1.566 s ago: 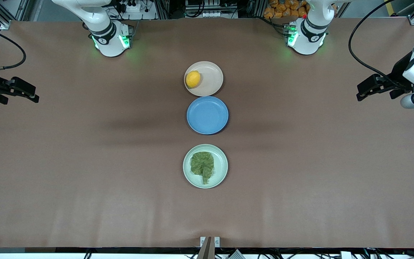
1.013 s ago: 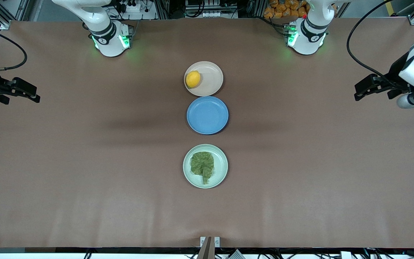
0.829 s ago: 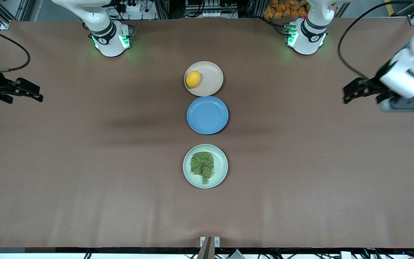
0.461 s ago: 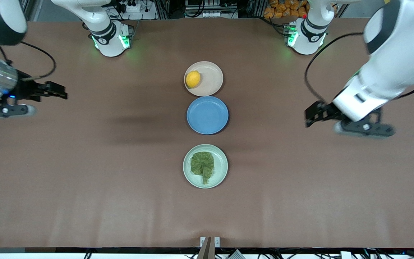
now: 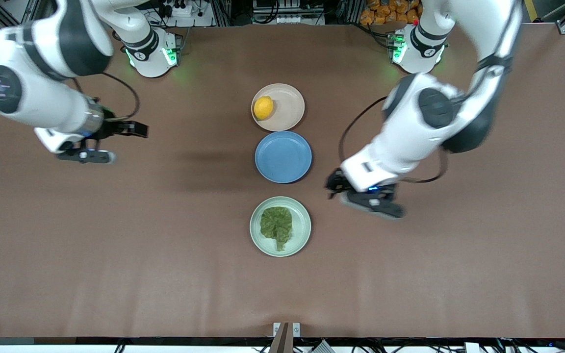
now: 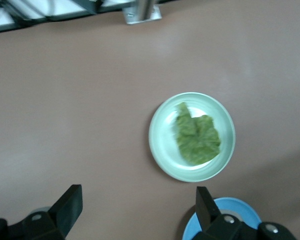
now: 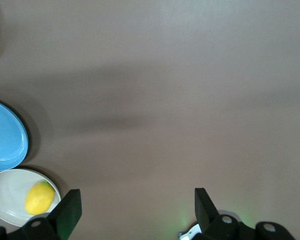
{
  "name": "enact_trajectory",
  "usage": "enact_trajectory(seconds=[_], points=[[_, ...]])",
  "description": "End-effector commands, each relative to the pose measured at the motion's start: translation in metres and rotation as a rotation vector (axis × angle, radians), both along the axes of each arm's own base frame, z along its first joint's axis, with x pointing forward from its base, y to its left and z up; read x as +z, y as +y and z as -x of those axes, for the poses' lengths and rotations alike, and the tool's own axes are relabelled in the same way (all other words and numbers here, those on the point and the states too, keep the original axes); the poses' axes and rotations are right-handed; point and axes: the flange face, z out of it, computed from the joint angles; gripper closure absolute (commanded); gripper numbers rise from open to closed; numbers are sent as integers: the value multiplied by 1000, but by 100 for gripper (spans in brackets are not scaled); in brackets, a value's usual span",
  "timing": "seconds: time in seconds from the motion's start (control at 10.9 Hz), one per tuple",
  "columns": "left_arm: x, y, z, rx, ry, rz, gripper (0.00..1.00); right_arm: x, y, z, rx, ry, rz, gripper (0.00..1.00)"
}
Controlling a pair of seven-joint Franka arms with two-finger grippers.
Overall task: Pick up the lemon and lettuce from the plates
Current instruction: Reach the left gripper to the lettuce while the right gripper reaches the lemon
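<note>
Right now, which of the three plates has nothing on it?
The blue plate, the middle one of the row. The cream plate nearer the robots' bases holds the lemon, and the pale green plate nearest the front camera holds the lettuce.

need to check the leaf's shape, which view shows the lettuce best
The left wrist view: the lettuce fills more of the picture, unobstructed on its green plate. The front view shows it whole but smaller. The right wrist view misses it.

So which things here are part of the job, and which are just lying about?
Part of the job:
lemon on the beige plate
lettuce on the mint plate
left gripper and right gripper, both open over bare table

Lying about:
blue plate, between the other two
</note>
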Motion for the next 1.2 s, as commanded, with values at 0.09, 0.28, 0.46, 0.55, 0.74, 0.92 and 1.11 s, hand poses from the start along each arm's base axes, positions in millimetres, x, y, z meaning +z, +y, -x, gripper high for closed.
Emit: enact_trajectory(seconds=[0.09,0.28,0.46,0.55,0.74,0.92,1.11], points=[[-76,-75,5,-83,-132,62,0,-30,50,38,-102,63,6,0],[-107,-85,1,-111,-214,84,0,-46,77,53,-122,63,35,0],[-139,-95,3,-174,-298,78,0,-68,108,76,-154,71,74,0],[-162,-106,10,-184,-290,86,0,-74,127,89,-172,69,96,0],[-205,-125,26,-199,-299,115,0,-91,155,113,-211,61,132,0],[-233,-142,38,-224,-310,107,0,-101,174,123,-306,57,122,0],[-252,-144,42,-240,-314,69,0,-108,208,139,-426,20,113,0]])
